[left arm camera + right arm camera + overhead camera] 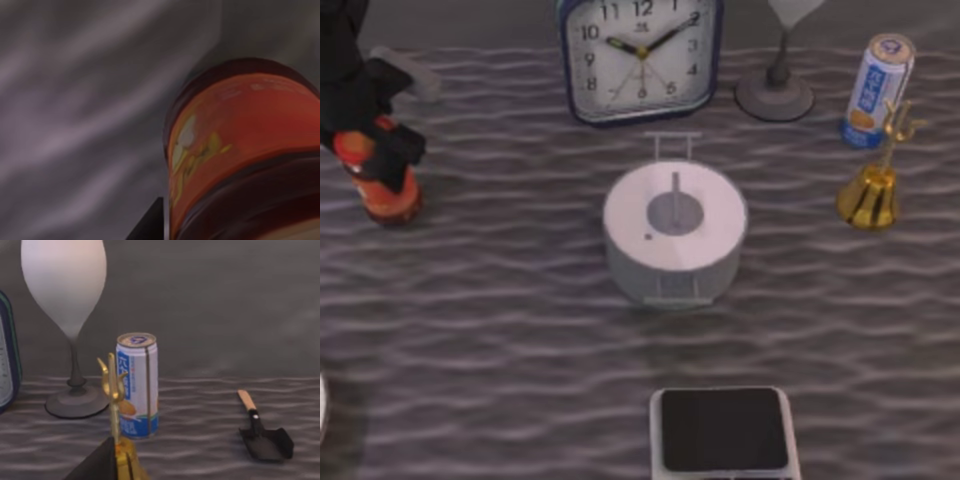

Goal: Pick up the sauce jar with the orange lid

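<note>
The sauce jar [388, 192], orange-red with a dark band, is at the far left of the table, tilted. My left gripper [372, 145] is shut on its upper part from above. The orange lid [348, 147] peeks out beside the black fingers and is mostly covered. In the left wrist view the sauce jar [240, 145] fills much of the right half, with one dark finger [150, 225] against its side. Of my right gripper [102, 465] only a dark corner shows; that arm is out of the top view.
A blue alarm clock [640, 55] stands at the back. A white round device [675, 235] is mid-table, a dark-screened device [723, 430] in front. At the right are a glass [775, 90], a blue-and-white can [878, 90], a golden bell [868, 195] and a small shovel [262, 435].
</note>
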Robot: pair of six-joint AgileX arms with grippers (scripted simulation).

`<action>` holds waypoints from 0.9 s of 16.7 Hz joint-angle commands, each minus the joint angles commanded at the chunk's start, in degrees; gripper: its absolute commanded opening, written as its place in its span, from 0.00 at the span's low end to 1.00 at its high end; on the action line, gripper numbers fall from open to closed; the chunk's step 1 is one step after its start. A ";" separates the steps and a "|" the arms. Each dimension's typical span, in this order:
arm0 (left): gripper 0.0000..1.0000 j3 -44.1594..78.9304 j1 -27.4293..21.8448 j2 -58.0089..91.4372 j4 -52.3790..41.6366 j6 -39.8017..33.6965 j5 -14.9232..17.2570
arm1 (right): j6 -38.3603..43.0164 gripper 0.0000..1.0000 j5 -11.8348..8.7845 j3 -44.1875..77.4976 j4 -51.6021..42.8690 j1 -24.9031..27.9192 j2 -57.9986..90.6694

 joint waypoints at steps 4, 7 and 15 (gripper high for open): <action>0.00 -5.60 0.35 -6.59 -1.36 -0.02 -0.10 | 0.00 1.00 0.00 0.00 0.00 0.00 0.00; 0.00 -12.42 0.81 -16.40 -3.18 0.02 -0.19 | 0.00 1.00 0.00 0.00 0.00 0.00 0.00; 0.00 -21.28 1.54 -27.22 -5.91 0.08 -0.25 | 0.00 1.00 0.00 0.00 0.00 0.00 0.00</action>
